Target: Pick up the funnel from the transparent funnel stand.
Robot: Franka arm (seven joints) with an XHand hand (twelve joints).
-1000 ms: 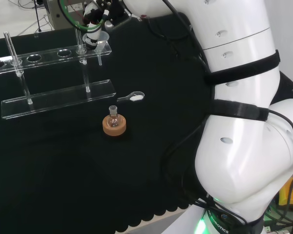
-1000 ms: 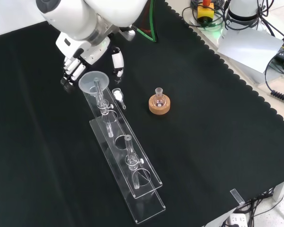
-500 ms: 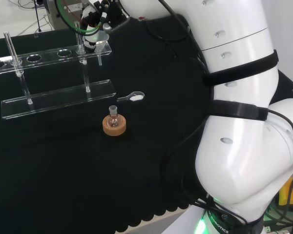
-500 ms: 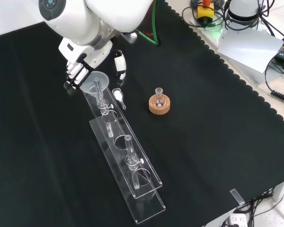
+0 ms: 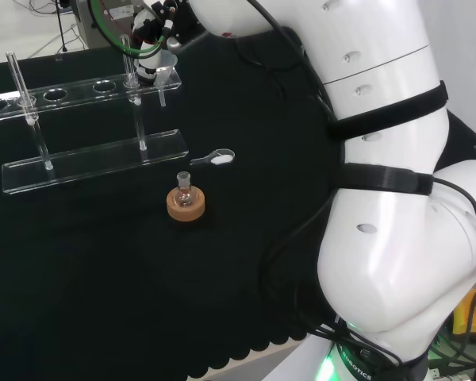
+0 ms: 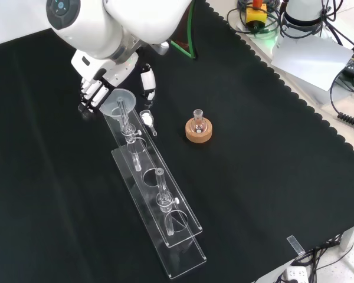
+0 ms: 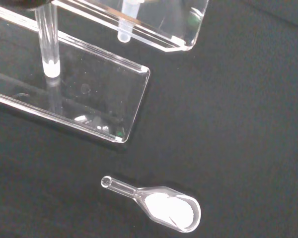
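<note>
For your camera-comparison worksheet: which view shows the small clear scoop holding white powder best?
The wrist view: the small clear scoop is close and large, its white powder and round-ended handle plain. The head view shows the scoop small, beside the transparent funnel stand. The front view shows it tiny, near the hand.

- Clear scoop (image 7: pixel 159 204) holding white powder lies flat on the black cloth (image 6: pixel 271 177), near the hand and just beside the end of the rack; bowl (image 5: pixel 220 158) and handle both on the cloth
- Small flask (image 6: pixel 197 121) stands upright in a cork ring (image 5: pixel 185 205), farther from the hand than the scoop, apart from it
</note>
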